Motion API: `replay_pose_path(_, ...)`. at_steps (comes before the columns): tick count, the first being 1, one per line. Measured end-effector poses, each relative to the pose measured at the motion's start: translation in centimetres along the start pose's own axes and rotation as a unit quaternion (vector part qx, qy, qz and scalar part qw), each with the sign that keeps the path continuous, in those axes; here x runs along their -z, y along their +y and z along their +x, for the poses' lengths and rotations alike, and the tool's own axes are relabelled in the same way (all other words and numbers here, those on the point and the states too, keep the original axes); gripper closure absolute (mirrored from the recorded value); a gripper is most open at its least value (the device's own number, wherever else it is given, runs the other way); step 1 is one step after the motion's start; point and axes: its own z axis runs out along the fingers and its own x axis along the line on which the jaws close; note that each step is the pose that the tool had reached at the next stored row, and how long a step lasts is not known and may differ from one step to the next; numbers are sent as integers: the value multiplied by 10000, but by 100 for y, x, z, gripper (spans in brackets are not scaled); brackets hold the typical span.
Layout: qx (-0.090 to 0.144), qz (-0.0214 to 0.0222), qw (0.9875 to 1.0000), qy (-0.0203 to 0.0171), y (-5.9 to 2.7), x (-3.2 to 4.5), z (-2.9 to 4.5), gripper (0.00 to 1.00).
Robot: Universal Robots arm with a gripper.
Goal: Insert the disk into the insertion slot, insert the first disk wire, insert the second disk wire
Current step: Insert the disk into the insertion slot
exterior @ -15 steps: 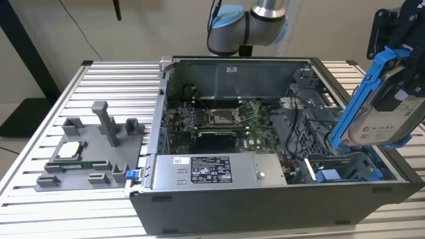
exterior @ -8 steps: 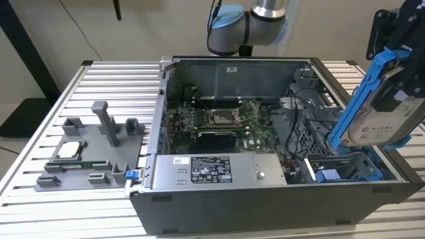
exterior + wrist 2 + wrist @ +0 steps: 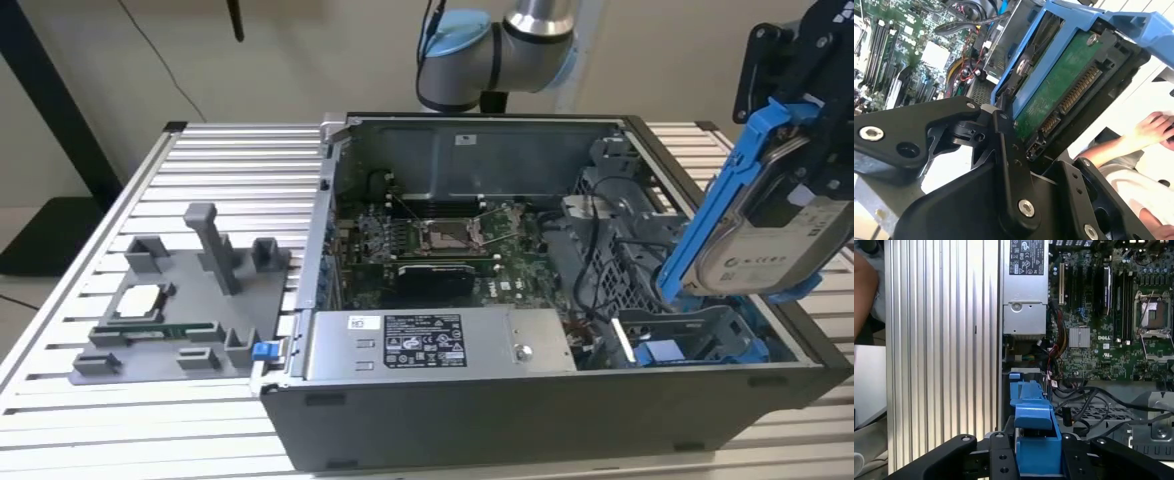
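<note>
the end effector (image 3: 1036,456) is clamping the blue-framed disk (image 3: 767,235), tilted in the air above the open computer case (image 3: 534,400) and its insertion slot (image 3: 687,342), its connector (image 3: 1074,95) showing bare, so all three insertions are seemingly waiting.

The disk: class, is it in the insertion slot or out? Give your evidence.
Out. The gripper holds the disk tilted in the air above the open case, clear of the insertion slot.
</note>
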Motion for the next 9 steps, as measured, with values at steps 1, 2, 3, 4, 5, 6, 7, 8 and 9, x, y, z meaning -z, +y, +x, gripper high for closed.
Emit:
replay_pose_path(1,0,0,10000,0,0,0,0,100)
replay_pose_path(2,1,0,10000,-1,0,-2,0,100)
replay_pose_path(3,0,0,10000,-2,1,-4,0,100)
replay_pose_path(4,0,0,10000,-2,2,-7,0,100)
replay_pose_path(5,0,-1,10000,-2,2,-9,-1,100)
replay_pose_path(6,0,-2,10000,-1,2,-12,-1,100)
replay_pose_path(7,0,-4,10000,-1,3,-16,-1,100)
replay_pose_path(8,0,-5,10000,-1,3,-20,-1,100)
replay_pose_path(9,0,-7,10000,-1,3,-24,-1,100)
